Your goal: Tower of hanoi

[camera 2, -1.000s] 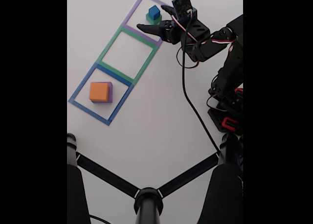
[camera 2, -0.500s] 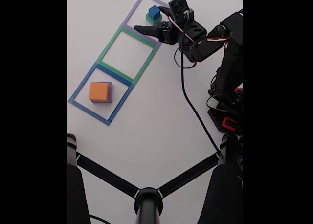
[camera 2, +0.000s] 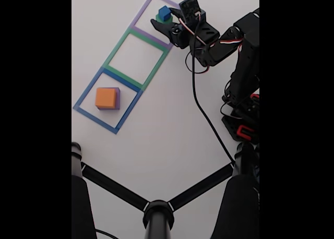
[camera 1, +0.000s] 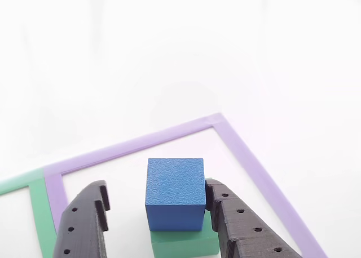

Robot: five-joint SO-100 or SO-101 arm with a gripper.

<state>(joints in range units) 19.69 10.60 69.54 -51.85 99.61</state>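
Gripper [camera 1: 155,204] jaws spread wide, holding nothing, straddling the blue cube [camera 1: 175,191] atop the green block [camera 1: 186,241]. Risk: uneven closure could nudge the green block.

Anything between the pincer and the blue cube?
Nothing visible. The open pincer straddles the small matte blue cube atop the green block; one finger is at its side, the other stands apart.

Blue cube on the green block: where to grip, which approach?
Pinch the blue cube on its two flat side faces, above the green block, coming in as the gripper does now: open, one finger on each side. Those faces are parallel and unobstructed.
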